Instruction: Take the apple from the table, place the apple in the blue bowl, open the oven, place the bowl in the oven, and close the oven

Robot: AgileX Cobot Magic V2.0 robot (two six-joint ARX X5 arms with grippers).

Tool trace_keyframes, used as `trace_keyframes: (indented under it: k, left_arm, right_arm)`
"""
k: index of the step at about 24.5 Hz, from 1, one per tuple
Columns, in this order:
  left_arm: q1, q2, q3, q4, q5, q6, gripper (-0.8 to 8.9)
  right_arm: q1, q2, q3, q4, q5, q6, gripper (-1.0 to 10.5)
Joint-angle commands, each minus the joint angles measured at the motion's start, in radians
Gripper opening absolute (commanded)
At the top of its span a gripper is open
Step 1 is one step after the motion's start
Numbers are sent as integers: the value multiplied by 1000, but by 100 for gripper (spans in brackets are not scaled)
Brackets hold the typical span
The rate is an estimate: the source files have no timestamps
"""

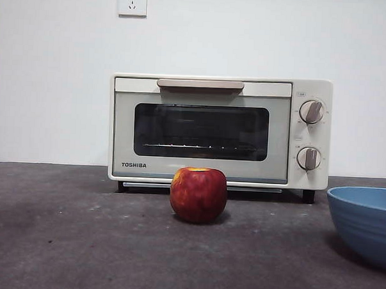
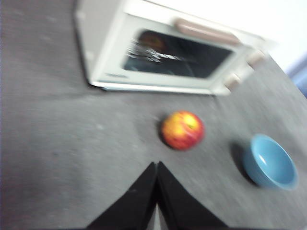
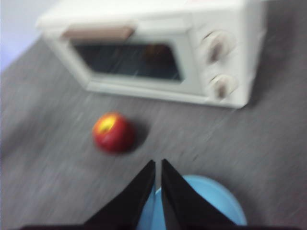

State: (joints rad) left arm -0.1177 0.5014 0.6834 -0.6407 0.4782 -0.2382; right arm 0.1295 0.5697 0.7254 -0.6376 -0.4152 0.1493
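The red apple (image 1: 198, 194) (image 2: 182, 130) (image 3: 112, 132) stands on the dark grey table (image 1: 80, 242) in front of the oven, stem hollow up. The blue bowl (image 1: 364, 221) (image 2: 269, 162) (image 3: 218, 196) sits empty to its right, cut off by the front view's edge. The cream-white Toshiba oven (image 1: 219, 129) (image 2: 163, 52) (image 3: 153, 52) stands behind with its door closed. My left gripper (image 2: 157, 165) hovers high over the table short of the apple, jaws shut. My right gripper (image 3: 158, 163) hangs above the bowl, jaws shut, holding nothing. Neither arm shows in the front view.
A white wall with a socket (image 1: 132, 2) rises behind the oven. The oven's beige bar handle (image 1: 200, 84) runs along the top of the door, and two knobs (image 1: 311, 112) sit on its right side.
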Motion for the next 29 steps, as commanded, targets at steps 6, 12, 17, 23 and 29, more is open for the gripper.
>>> trace_keyframes:
  k: [6,12,17,23,29]
  left_arm:
    - [-134,77,82,-69,4,71,7]
    - [-140,85,82,-70,4,71,7]
    - [-140,85,82,-70,4,71,7]
    - [-140,85,82,-70,4,69,7]
    - [-140,86,82,-69,4,70,7]
  right_arm:
    - [163,154,212,-237,1,-164,4]
    - [218,162,222,-232,1,-164,8]
    - [221,186,223,-232,4,-71,509]
    - [254,291,223,-185,4,-52,509]
    - [407,516,276,18,93,24,509]
